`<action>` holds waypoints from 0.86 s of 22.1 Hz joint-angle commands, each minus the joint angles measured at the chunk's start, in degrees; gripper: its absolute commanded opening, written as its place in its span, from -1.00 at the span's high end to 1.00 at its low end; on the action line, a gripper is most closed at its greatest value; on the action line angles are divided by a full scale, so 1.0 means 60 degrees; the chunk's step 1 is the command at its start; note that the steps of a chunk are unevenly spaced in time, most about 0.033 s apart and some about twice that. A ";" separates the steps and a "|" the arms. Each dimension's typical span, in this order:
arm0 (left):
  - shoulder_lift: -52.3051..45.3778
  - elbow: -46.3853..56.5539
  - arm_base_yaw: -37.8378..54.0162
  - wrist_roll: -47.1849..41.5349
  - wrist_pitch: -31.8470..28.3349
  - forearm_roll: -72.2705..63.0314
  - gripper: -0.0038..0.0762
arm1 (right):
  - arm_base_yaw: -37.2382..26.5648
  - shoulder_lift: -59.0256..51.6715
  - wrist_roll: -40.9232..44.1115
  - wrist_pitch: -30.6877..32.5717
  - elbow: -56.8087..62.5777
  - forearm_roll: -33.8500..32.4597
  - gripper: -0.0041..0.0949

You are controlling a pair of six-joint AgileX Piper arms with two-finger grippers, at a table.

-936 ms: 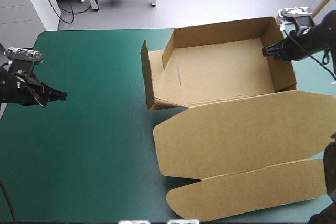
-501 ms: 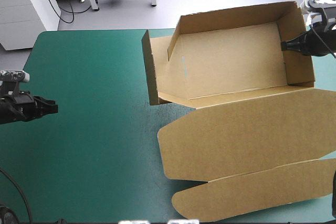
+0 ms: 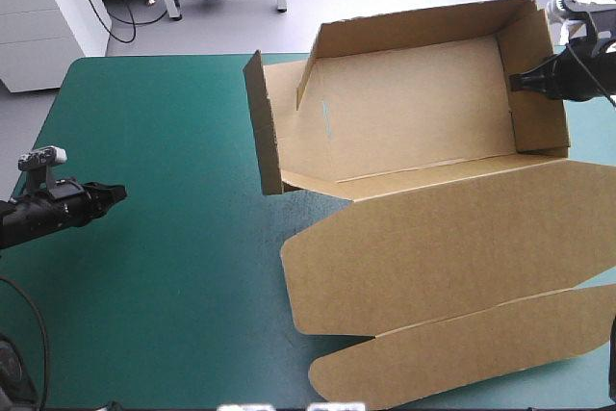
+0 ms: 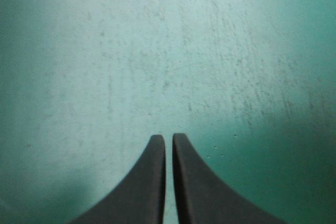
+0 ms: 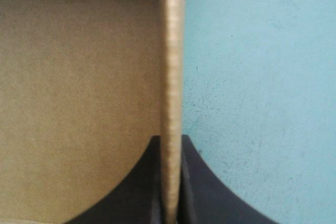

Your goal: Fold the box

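Table's teal-green cover (image 3: 173, 267) (faintly scuffed)

From my station I can read no lettering, number, label or sign in any view. The box (image 3: 414, 122) shows only bare brown board on the faces I can see. A short pale streak (image 3: 325, 116) on its floor, near its left wall, is too faint to read as writing.

- right gripper (image 5: 170, 140) is clamped on a wall of the box (image 5: 79, 98), seen edge-on w/ the board squeezed btwn the black fingers (image 5: 131, 192)
- one side of wall: brown box interior
- other side: bare teal-green cover (image 5: 257, 103)
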 commanded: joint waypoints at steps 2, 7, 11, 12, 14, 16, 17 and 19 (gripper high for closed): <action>0.0591 -0.0176 -0.0510 0.0777 0.1339 -0.1814 0.29 | -0.0100 -0.0464 -0.0007 -0.0400 -0.0312 0.0601 0.96; 0.1627 -0.0176 -0.2311 0.1548 0.1501 -0.2012 -0.76 | -0.0100 -0.0464 -0.0007 -0.0400 -0.0312 0.1113 0.96; 0.1923 -0.0176 -0.3098 0.1926 0.1744 -0.2767 -0.79 | -0.0100 -0.0471 -0.0201 -0.0400 -0.0312 0.1233 0.96; 0.1938 -0.0176 -0.3162 0.1976 0.2035 -0.3074 -0.79 | -0.0100 -0.0471 -0.0225 -0.0400 -0.0312 0.1298 0.96; 0.1938 -0.0176 -0.3179 0.2184 0.2671 -0.3635 -0.79 | -0.0100 -0.0471 -0.0295 -0.0400 -0.0295 0.1313 0.96; 0.1938 -0.0176 -0.3179 0.2184 0.3158 -0.4036 -0.79 | -0.0100 -0.0471 -0.0303 -0.0400 -0.0285 0.1348 0.96; 0.1938 -0.0176 -0.3179 0.2184 0.3401 -0.4193 -0.79 | -0.0076 -0.0471 -0.0318 -0.0400 -0.0285 0.1348 0.96; 0.1938 -0.0193 -0.3179 0.2184 0.3618 -0.4259 -0.79 | 0.0048 -0.0471 -0.0324 -0.0400 -0.0285 0.1348 0.96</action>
